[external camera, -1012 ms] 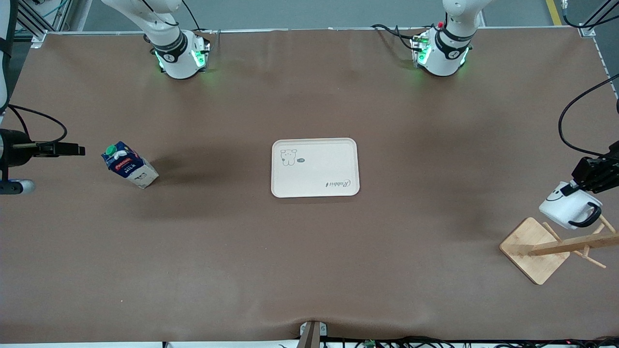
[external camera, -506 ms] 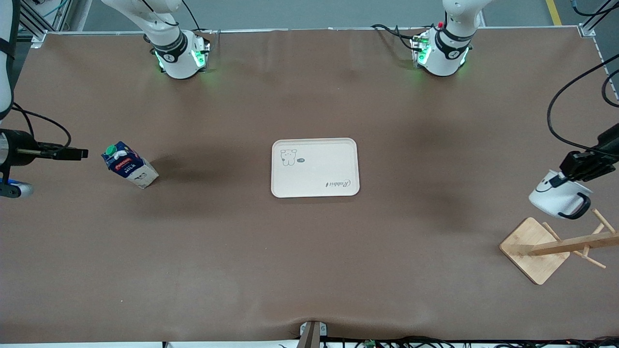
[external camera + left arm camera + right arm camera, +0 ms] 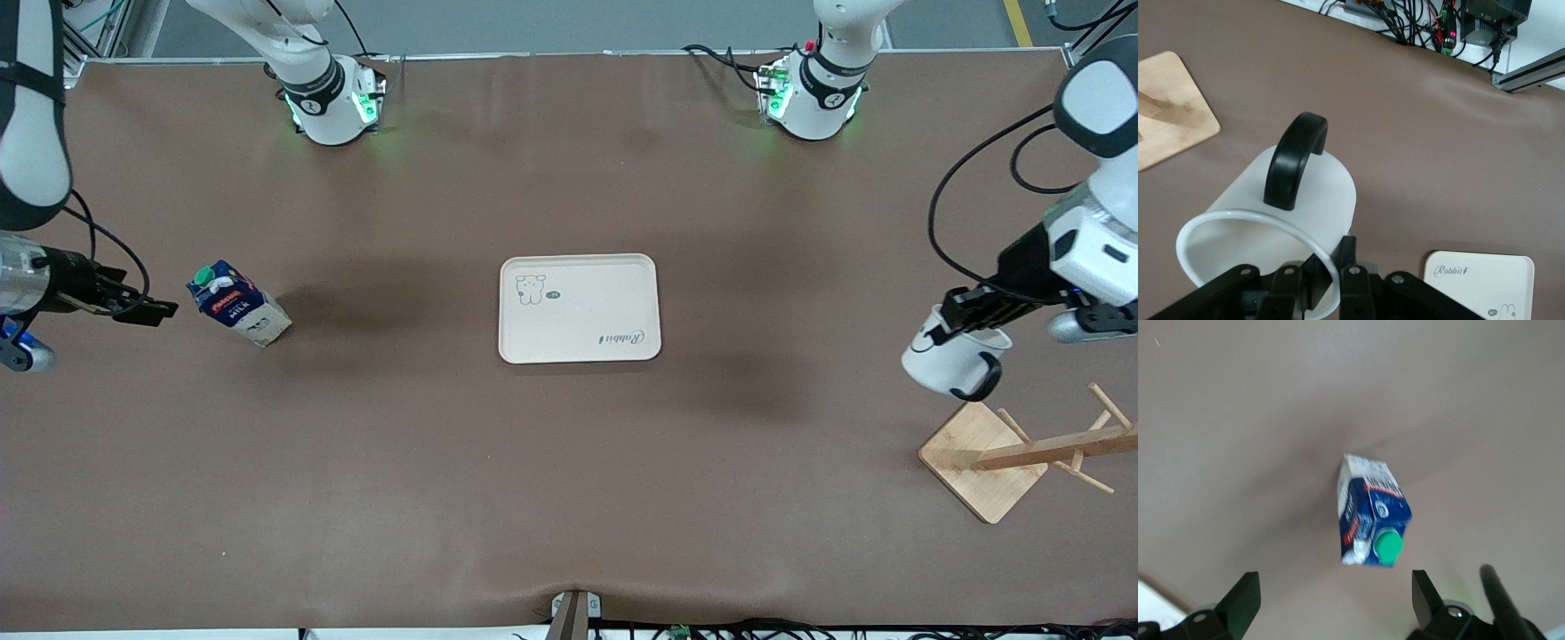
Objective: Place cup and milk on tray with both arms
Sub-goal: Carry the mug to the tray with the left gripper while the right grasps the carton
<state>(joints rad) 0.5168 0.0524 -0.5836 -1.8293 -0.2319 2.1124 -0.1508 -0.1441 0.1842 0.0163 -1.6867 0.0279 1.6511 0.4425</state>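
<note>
Brown table: milk upright, cap uppermost.

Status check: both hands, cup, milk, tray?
Left hand shut on cup, airborne beside wooden rack. Right hand open beside milk, not gripping. Tray bare.

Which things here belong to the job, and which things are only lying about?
Belong to the job:
- cup, held by the left gripper
- milk, standing on the table beside the open right gripper
- tray

Only lying about:
- wooden rack
</note>
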